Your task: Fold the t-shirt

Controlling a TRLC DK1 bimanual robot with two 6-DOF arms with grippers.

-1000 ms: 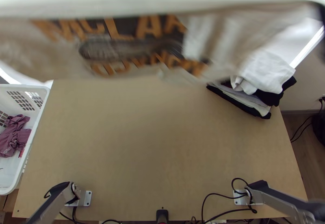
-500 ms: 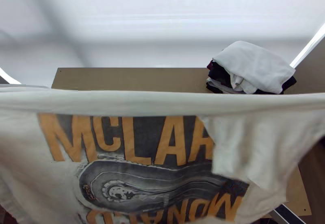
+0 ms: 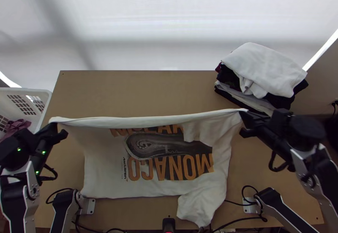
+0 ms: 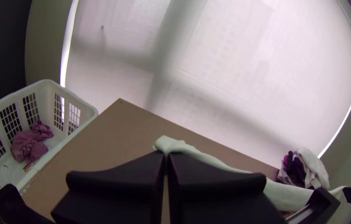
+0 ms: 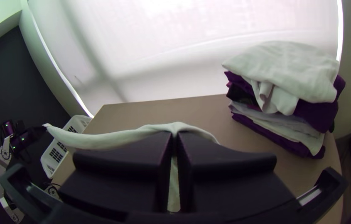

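- Nearest, toward six o'clock, a loose flap of the white t-shirt (image 3: 103,159) lies close to the near edge of the surface (image 3: 139,85), between the two arm bases.
- Beyond it, around the middle, the shirt's body hangs spread between the arms, its dark print with orange lettering facing the camera; some folds droop across the print toward four o'clock. Its lower part touches the surface.
- At nine o'clock, the left end effector (image 3: 57,131) is clenched on one end of the shirt's far edge.
- At three o'clock, the right end effector (image 3: 245,121) grasps the other end of that edge, which runs between them as a long, narrow roll.
- Toward ten o'clock, just beside the surface, a white basket (image 3: 46,94) holds bunched mauve cloth (image 3: 17,126).
- Toward two o'clock sits a pile of dark and light clothes (image 3: 262,72), a white one on top.
- Farthest, at twelve o'clock, a bright white screen (image 3: 169,26) spans the background.
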